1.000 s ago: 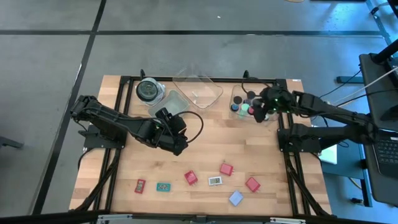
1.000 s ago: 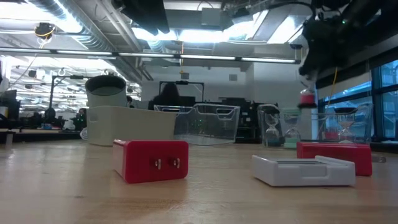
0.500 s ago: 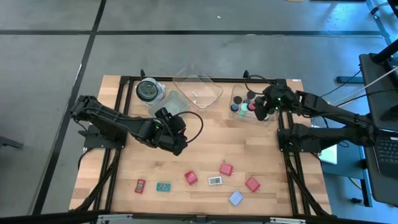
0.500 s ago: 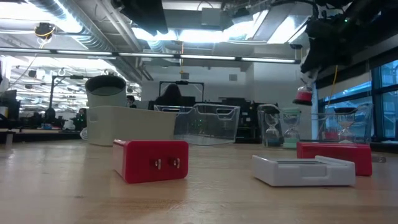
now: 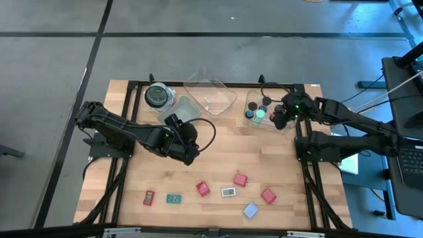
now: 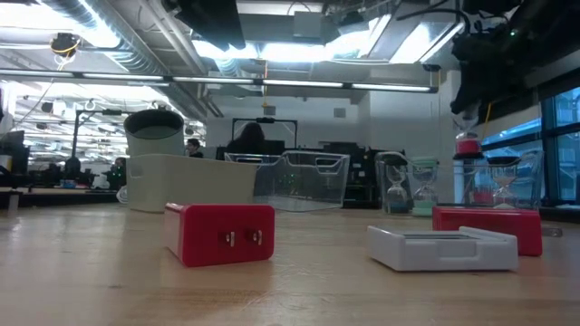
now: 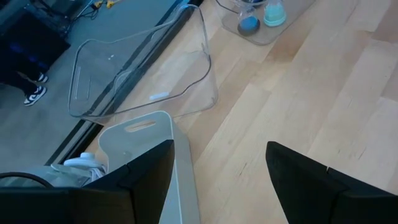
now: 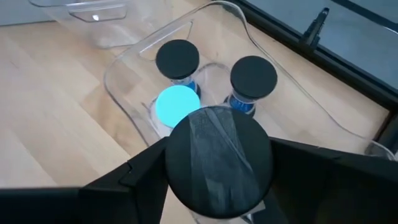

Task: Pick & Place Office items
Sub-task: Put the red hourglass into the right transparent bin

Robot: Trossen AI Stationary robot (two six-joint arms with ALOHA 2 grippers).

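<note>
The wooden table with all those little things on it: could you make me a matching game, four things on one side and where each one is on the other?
Things:
1. right claw
2. left claw
3. round jar
4. pale-blue flat piece

Places:
A. near edge, right of centre
B. far edge, left side
C. mid-table, left of centre, holding nothing
D. beside the small clear tray, gripping a black-topped piece

Pairs: 1-D, 2-C, 3-B, 4-A
</note>
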